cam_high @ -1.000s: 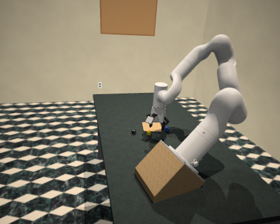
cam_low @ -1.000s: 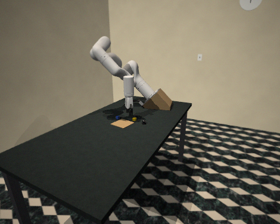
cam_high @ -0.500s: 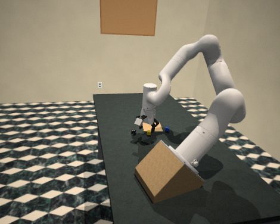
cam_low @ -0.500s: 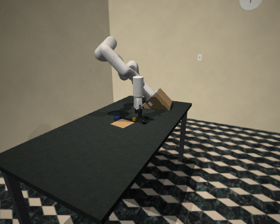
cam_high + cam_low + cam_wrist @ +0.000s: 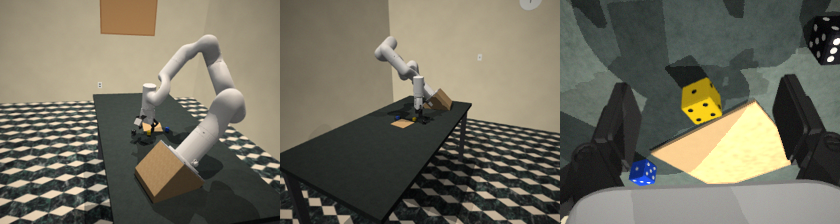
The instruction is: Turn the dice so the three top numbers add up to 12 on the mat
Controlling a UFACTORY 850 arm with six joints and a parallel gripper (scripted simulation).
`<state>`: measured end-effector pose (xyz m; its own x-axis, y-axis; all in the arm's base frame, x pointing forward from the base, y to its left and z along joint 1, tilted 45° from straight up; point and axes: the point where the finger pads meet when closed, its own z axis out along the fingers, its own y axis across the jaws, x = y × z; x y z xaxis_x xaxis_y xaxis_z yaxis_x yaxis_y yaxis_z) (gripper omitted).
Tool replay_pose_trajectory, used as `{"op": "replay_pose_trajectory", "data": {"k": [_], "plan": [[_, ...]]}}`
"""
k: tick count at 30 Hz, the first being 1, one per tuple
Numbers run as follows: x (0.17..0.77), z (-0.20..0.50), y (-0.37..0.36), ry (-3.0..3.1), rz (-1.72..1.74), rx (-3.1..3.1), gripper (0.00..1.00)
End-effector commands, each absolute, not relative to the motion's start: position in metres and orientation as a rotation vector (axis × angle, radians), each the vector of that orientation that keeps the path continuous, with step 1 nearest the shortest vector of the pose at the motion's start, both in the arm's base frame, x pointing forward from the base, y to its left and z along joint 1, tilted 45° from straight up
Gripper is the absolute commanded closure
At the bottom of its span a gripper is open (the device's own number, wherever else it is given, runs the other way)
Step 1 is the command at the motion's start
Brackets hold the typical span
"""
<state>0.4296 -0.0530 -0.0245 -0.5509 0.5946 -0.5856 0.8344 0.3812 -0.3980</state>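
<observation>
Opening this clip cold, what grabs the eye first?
The white arm arches from its tan wedge base down over a small tan mat mid-table. The open gripper hangs above the mat's edge with nothing between its fingers. None of the three dice is on the mat: yellow just off its edge, blue beside a corner, black farther out.

Below me, wrist view: yellow die (image 5: pixel 701 101) centre, touching tan mat (image 5: pixel 729 147) edge; blue die (image 5: pixel 643 172) lower left; black die (image 5: pixel 824 38) upper right, both off mat.

A bare room: beige walls, checkered floor (image 5: pixel 506 179), one dark table (image 5: pixel 354 161).
</observation>
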Motion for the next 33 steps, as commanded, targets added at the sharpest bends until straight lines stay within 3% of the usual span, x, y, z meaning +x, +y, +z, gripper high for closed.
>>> {"op": "replay_pose_trajectory", "data": {"k": [1, 33], "plan": [[0.43, -0.024, -0.053, 2.299, -0.963, 1.245, 0.0], [0.444, -0.044, -0.033, 2.299, -0.963, 1.245, 0.0]]}}
